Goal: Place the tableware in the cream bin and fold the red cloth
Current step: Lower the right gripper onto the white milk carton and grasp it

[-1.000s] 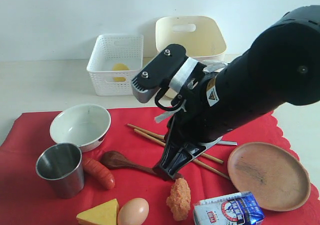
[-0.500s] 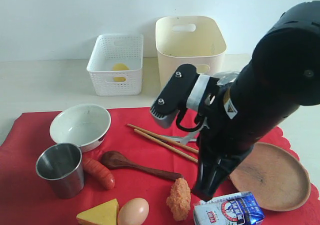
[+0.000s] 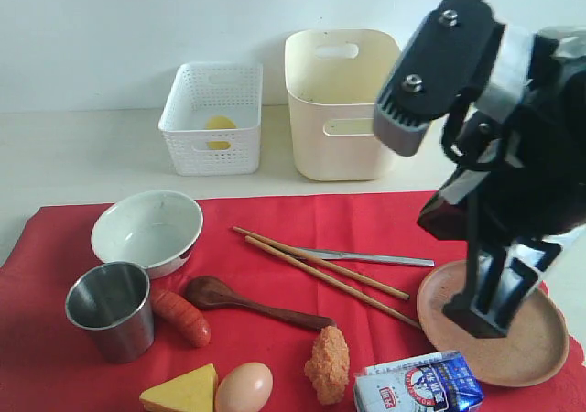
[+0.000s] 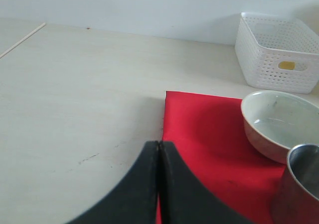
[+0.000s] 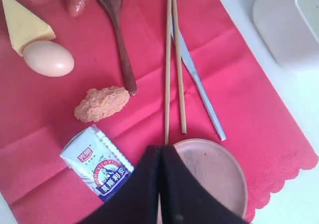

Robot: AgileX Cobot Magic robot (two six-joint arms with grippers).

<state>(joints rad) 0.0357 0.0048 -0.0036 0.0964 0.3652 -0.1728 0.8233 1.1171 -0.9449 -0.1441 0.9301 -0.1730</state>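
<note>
Plain white wall point(image 3: 110, 18) behind a pale, faintly scuffed wood-grain tabletop point(image 4: 75, 99), soft even light

Matt red cloth point(image 3: 275, 220), glossy white bowl point(image 3: 146, 231), brushed steel cup point(image 3: 110, 309), dark polished wooden spoon point(image 3: 211, 292), pale wooden chopsticks point(image 3: 320, 262), shiny metal knife point(image 3: 385, 259), matt brown plate point(image 3: 540, 348), smooth cream plastic bin point(image 3: 343, 92), perforated white plastic basket point(image 3: 211, 119), glossy paper carton point(image 3: 419, 384)
</note>
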